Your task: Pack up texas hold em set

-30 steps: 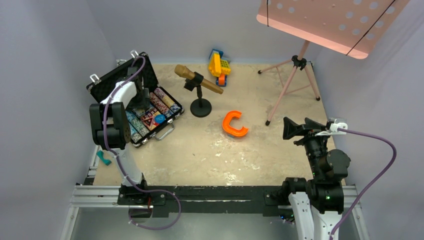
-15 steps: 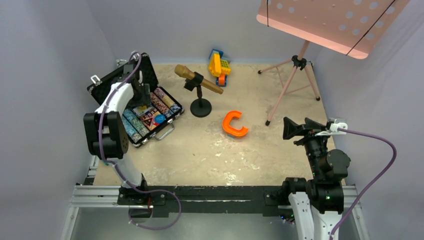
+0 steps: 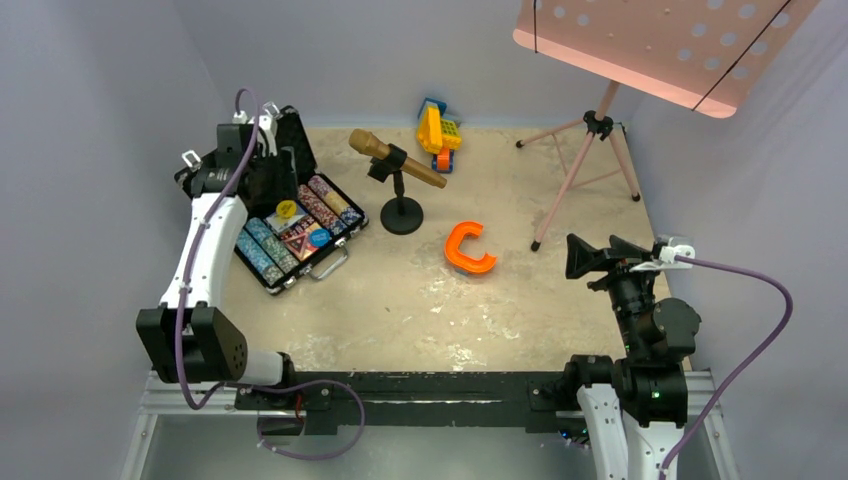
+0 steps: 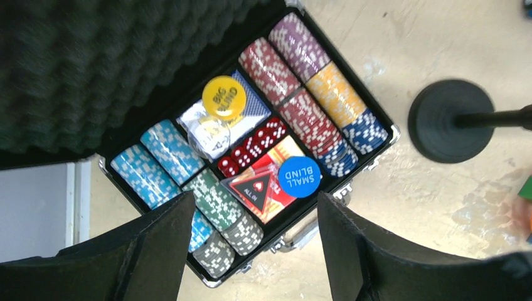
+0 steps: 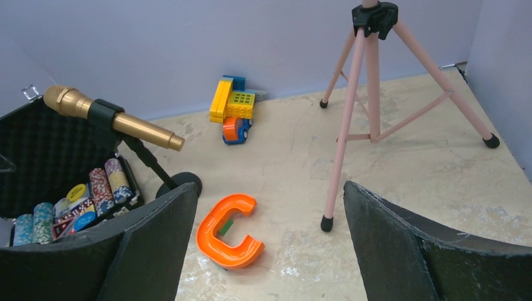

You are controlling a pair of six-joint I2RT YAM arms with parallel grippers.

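Observation:
The black case (image 3: 272, 281) lies open at the table's left rear, its foam lid (image 3: 297, 137) upright. In the left wrist view it holds chip rows (image 4: 313, 113), a card deck (image 4: 199, 122), red dice (image 4: 254, 145), a yellow button (image 4: 224, 98), a blue button (image 4: 299, 177) and a triangular button (image 4: 255, 188). My left gripper (image 3: 268, 180) hovers over the case by the lid, open and empty (image 4: 256, 200). My right gripper (image 3: 600, 256) is open and empty at the right (image 5: 268, 188), far from the case.
A gold microphone on a black stand (image 3: 400, 165) stands just right of the case. An orange C-shaped piece (image 3: 468, 250) lies mid-table. A yellow toy (image 3: 438, 130) sits at the back. A pink tripod (image 3: 585, 160) with a perforated tray stands at the right rear.
My left arm has stretched out, its elbow dropping toward the near edge, and its gripper has moved back toward the lid. The tray's contents now show more. The right arm has not moved.

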